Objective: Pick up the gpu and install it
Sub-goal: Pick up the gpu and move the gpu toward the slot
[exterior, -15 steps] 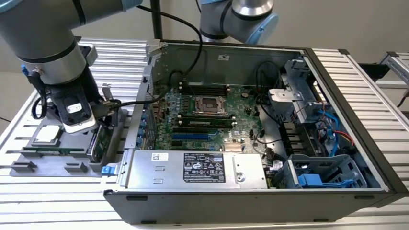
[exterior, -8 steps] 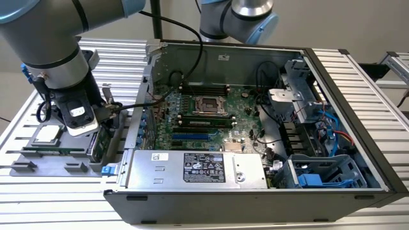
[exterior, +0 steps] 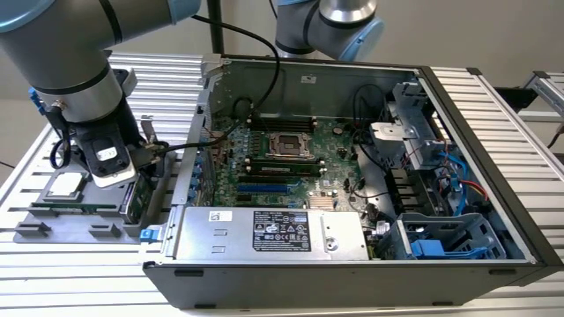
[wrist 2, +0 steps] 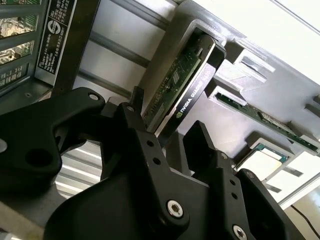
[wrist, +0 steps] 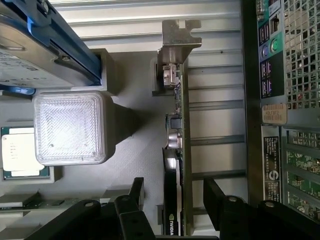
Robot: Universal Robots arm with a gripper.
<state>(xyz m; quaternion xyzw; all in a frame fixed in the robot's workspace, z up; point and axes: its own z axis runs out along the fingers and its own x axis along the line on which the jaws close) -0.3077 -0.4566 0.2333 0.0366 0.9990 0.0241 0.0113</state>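
The gpu (wrist: 176,125) stands on edge; the gripper (wrist: 175,185) straddles it, jaws apart, not clamped.

Open computer case (exterior: 308,285) beside grey parts tray (exterior: 63,222)

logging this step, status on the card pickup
Tool open, fingers either side of the graphics card, not clamped. Card on edge in its grey tray slot. Computer case close beside, nothing between fingers and card.
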